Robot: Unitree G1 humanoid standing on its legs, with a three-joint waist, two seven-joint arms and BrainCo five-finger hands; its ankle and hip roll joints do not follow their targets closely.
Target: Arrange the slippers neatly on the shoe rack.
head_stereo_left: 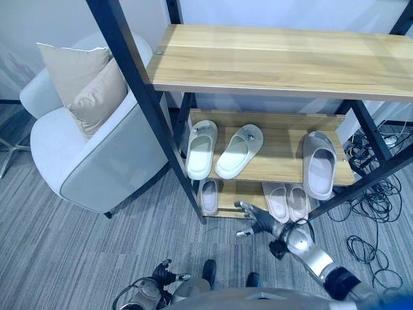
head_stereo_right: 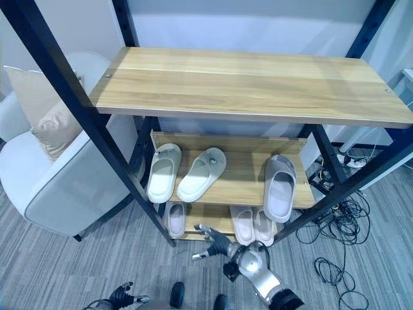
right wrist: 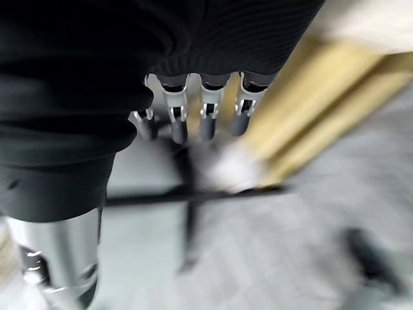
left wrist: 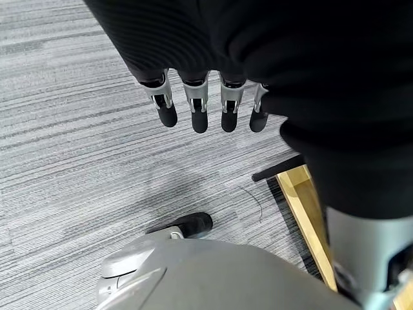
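The slippers (head_stereo_left: 238, 151) lie on the shoe rack (head_stereo_left: 282, 161), one askew near the middle shelf's right edge, likely light and soft, best gripped by the strap; right hand (head_stereo_left: 257, 219) reaches toward the rack and left hand (left wrist: 200, 106) hangs, both with fingers open.

Two shiny silver robot arms

The right hand (head_stereo_left: 258, 221) and left hand (head_stereo_left: 161, 274) have silver fingers (left wrist: 196, 103) with dark tips, and a black ribbed cover on each wrist.
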